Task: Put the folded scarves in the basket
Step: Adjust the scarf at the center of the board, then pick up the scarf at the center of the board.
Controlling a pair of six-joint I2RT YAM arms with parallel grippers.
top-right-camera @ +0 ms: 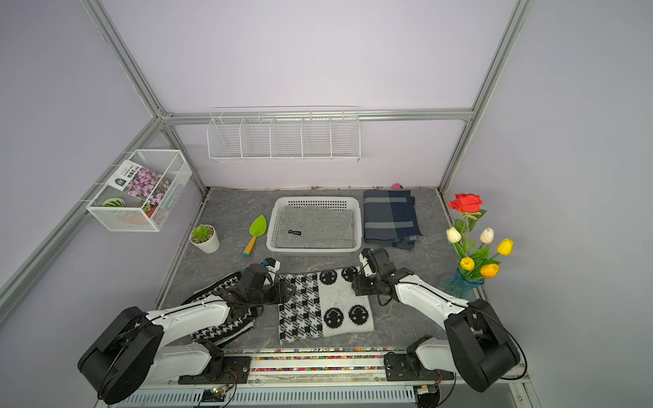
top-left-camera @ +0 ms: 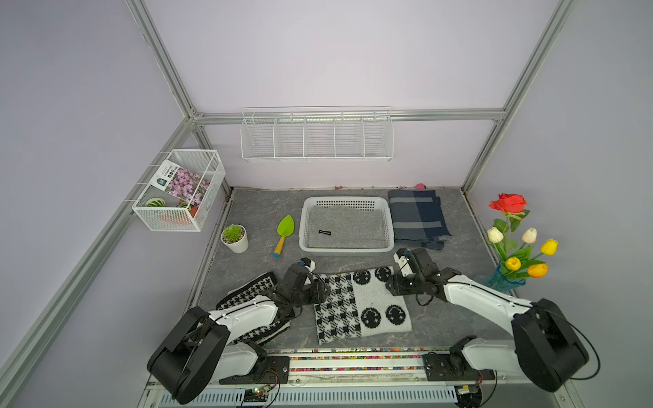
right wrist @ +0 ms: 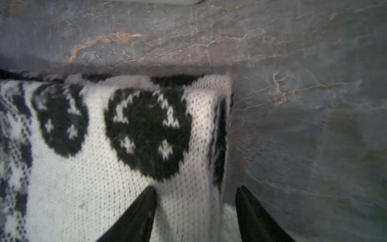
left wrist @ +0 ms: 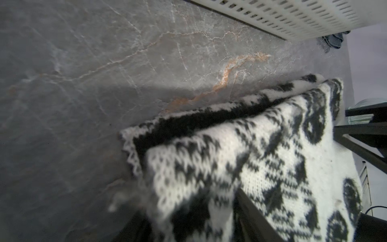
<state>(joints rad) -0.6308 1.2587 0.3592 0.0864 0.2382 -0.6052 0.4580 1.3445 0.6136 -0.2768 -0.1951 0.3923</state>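
black-and-white knit of the folded scarf [top-left-camera: 361,307] flat on the grey marbled table [top-left-camera: 353,259], spanning the gap between the two pincers; not in the basket [top-left-camera: 346,248]. basket just beyond both pincers, apart from the scarf, floor covered by a grey cloth [top-left-camera: 348,226].

hidden or unclear: tips of the left pincer [top-left-camera: 319,293] masked by its own wrist in both top views. in the left wrist view only one dark finger [left wrist: 257,215] plain, cut off at the frame edge, with a raised, blurred fold of scarf beside it; cannot tell whether clamped or slack. houndstooth cloth [top-left-camera: 249,291] behind the left pincer, mostly covered by that arm.

right pincer [right wrist: 195,188] parted in the right wrist view: one finger [right wrist: 142,209] over the knit, partner over bare table, scarf's side edge between them, not pinched.

pose: both arms stretched forward from the front rail, elbows high, forearms sloping down and inward, wrists low at the scarf's two far corners.
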